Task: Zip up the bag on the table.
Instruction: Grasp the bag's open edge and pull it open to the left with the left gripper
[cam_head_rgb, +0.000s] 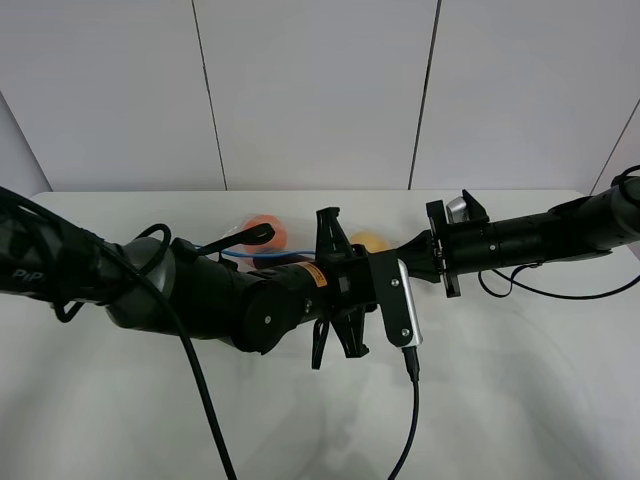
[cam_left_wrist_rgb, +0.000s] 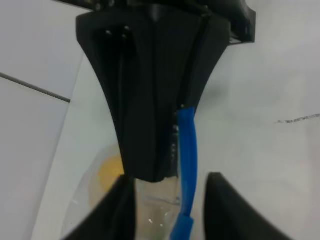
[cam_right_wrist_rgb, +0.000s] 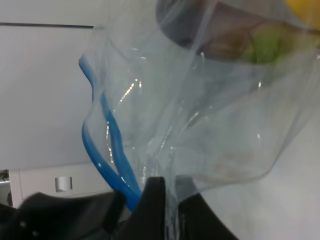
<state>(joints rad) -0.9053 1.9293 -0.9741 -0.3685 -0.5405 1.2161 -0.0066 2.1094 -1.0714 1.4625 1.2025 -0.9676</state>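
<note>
The clear bag (cam_right_wrist_rgb: 210, 130) hangs crumpled in the right wrist view, its blue zip strip (cam_right_wrist_rgb: 100, 155) curving down one edge and purple and green produce showing through it. My right gripper (cam_right_wrist_rgb: 162, 215) is shut on the bag's film beside the strip. In the left wrist view the right gripper (cam_left_wrist_rgb: 150, 170) pinches the bag edge and the blue strip (cam_left_wrist_rgb: 189, 150) runs from it down between my left gripper's (cam_left_wrist_rgb: 172, 200) parted fingers. In the high view both arms cover most of the bag. Only its orange produce (cam_head_rgb: 265, 231), yellow produce (cam_head_rgb: 372, 241) and a bit of blue strip (cam_head_rgb: 228, 256) show.
The white table (cam_head_rgb: 520, 400) spreads wide around the arms. A black cable (cam_head_rgb: 412, 420) hangs from the left wrist camera toward the front edge. White wall panels stand behind the table.
</note>
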